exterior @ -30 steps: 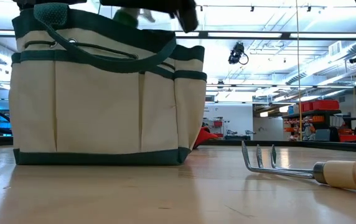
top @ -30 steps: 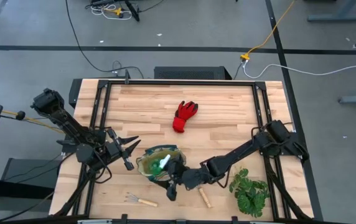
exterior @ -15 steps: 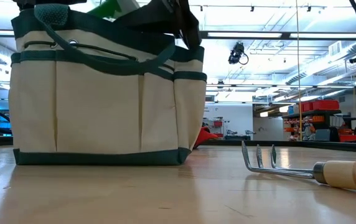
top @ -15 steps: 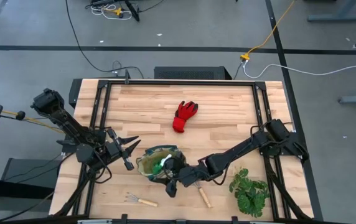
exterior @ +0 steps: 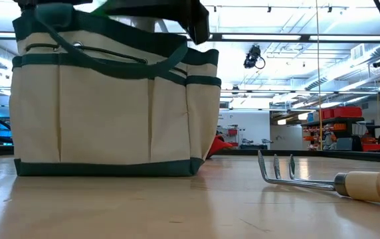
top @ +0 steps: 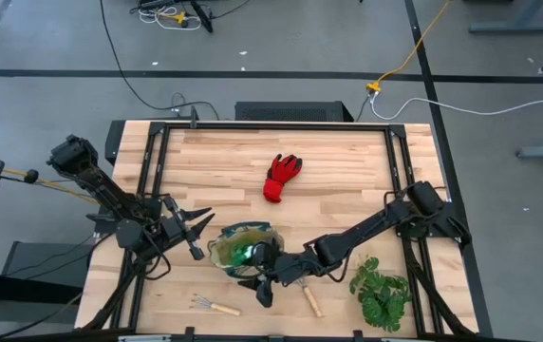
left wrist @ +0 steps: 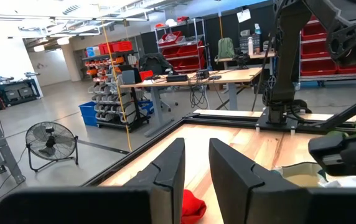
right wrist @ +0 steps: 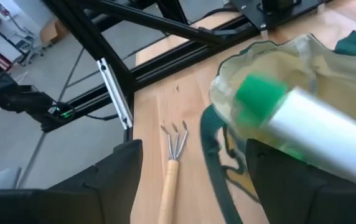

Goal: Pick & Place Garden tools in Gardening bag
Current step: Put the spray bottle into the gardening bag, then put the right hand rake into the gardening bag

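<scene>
Jaws of right gripper (right wrist: 190, 180) part-open over gardening bag (top: 243, 249), spray bottle (right wrist: 302, 121) at bag's opening; left gripper (top: 193, 228) part-open, idle beside.

I find no writing I can read anywhere; my gardening bag (exterior: 110, 99) shows plain cream canvas and green trim, with no brand or label on the side facing the low camera; the red bins (left wrist: 116, 47) on the shelves beyond my left wrist carry no marks I can make out; a pale sheet (left wrist: 244, 15) hangs high at the back of the room, too small for me to read.
</scene>
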`<state>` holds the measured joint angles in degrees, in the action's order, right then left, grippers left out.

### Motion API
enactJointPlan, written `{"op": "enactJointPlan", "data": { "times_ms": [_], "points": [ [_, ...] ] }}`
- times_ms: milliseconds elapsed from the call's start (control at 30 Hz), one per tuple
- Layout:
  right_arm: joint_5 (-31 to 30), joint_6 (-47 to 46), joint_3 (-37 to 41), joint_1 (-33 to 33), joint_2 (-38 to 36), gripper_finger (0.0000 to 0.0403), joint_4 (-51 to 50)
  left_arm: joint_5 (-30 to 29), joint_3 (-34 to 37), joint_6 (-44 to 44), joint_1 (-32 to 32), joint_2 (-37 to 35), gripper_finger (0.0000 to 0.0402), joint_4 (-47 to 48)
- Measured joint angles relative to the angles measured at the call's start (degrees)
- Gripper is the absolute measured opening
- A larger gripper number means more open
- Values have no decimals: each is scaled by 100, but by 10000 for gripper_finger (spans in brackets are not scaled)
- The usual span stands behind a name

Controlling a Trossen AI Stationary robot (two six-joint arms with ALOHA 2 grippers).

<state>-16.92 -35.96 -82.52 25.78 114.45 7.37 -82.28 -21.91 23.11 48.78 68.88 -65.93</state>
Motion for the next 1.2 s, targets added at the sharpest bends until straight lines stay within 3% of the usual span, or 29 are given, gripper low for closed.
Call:
{"op": "enactJointPlan", "data": {
  "times_ms": [467,633,833,1200],
  "points": [
    [280,148,-2,0,-258,283,-215,0,0,0,1,0,80,17],
    [94,382,-2,-29,-501,283,-316,-7,0,0,1,0,80,20],
    [-673,327,-2,-144,-897,283,-1330,-17,0,0,68,0,80,18],
    [-651,194,-2,-557,-1074,283,-2169,-41,0,0,71,0,80,17]
  ]
}}
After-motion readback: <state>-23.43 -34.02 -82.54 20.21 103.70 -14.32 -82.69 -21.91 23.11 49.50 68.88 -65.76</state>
